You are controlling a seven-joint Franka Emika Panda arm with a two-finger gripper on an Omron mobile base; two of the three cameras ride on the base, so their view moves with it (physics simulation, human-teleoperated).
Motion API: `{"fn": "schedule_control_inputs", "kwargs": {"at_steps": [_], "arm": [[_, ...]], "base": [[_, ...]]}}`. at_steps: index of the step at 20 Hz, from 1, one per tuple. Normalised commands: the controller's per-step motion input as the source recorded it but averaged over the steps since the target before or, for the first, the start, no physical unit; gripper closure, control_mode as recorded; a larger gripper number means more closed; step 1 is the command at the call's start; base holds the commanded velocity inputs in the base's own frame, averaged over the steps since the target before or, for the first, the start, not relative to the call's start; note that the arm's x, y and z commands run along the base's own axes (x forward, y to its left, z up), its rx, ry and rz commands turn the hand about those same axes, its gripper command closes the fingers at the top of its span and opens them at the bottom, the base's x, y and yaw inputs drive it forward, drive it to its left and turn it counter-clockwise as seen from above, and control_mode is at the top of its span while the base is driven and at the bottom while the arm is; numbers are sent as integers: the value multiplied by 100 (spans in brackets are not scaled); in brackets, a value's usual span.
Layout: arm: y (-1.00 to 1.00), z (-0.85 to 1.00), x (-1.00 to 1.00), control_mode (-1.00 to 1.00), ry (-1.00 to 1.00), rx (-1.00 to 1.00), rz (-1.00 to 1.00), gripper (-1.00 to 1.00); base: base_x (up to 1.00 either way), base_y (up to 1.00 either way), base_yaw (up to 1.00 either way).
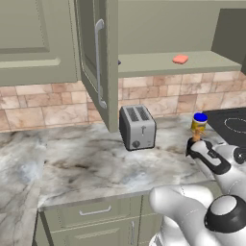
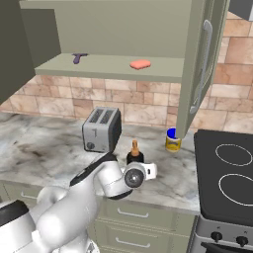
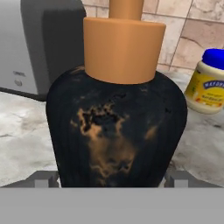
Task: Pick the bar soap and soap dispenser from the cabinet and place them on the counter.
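Left base view: the cabinet [image 1: 144,29] stands open, its door [image 1: 98,62] swung out toward the camera; the bar soap [image 1: 180,59] lies on the shelf at about one o'clock from the toaster [image 1: 137,127]; the toaster sits on the counter [image 1: 81,163], and a yellow jar [image 1: 198,123] with a blue lid stands at three o'clock from it; the gripper [image 1: 192,144] is low over the counter just below that jar, with the orange top of the soap dispenser [image 1: 195,137] peeking above the hand. Right base view: the bar soap [image 2: 140,64] rests on the open shelf; the soap dispenser [image 2: 134,154] stands upright on the counter [image 2: 44,148] at four o'clock from the toaster [image 2: 102,129], right at the gripper [image 2: 137,165]. Hand view: the soap dispenser [image 3: 116,127] sits between the two fingertips [image 3: 43,178], which stand spread at either side of its black body; contact cannot be told; toaster [image 3: 30,48] at ten o'clock, jar [image 3: 209,83] at two o'clock.
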Motion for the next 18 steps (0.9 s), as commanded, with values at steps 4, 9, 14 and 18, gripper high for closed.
{"fn": "schedule_control_inputs", "kwargs": {"at_steps": [4,9,14,18], "arm": [[0,-9,20,-100,0,-1,0,100],[0,-18,14,-100,-3,-1,0,100],[0,-29,10,-100,-6,0,0,100],[0,-31,13,-100,0,0,0,100]], "base": [[0,0,0],[0,0,0],[0,0,0],[0,0,0]]}}
